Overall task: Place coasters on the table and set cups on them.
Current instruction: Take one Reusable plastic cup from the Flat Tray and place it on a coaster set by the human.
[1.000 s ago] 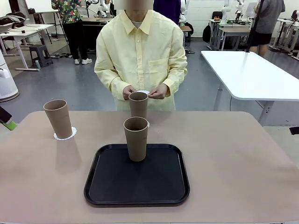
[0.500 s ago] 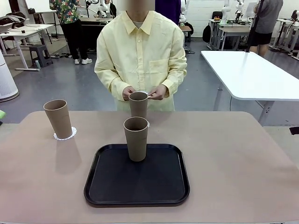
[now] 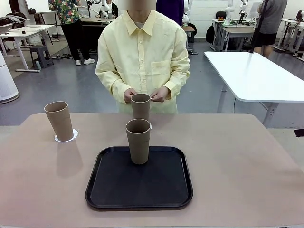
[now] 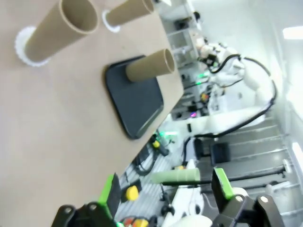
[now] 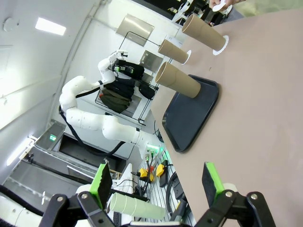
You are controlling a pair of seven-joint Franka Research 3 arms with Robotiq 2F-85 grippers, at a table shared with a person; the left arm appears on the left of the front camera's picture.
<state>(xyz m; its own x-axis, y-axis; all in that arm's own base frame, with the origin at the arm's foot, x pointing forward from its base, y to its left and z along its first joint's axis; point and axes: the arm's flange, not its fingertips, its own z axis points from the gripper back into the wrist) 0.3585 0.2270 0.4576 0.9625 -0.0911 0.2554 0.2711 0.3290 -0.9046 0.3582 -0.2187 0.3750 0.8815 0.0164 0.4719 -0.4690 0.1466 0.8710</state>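
Three brown cups stand on the beige table [image 3: 247, 161]. The left cup [image 3: 59, 120] rests on a white lacy coaster [image 3: 67, 138]. At the far middle, another cup [image 3: 140, 106] stands on a coaster whose edge [image 3: 150, 126] just peeks out. The nearest cup [image 3: 138, 141] stands upright in the black tray [image 3: 161, 190]. Behind the far cup the person's hands [image 3: 161, 93] hold a third coaster [image 5: 218, 6]. My left gripper [image 4: 165, 189] hangs open off the table's side, and so does my right gripper [image 5: 156, 182]; both are empty. The wrist views show the same cups [image 4: 61, 26] [image 5: 180, 79].
A white-topped table [image 3: 256, 76] stands at the back right. The person in a yellow shirt [image 3: 142, 52] stands at the table's far edge. Bare tabletop lies right of the tray and along the front left.
The green tip of my left gripper, seen at the left edge a second ago, has slid out of the front view. Cups and the person's hands have barely moved.
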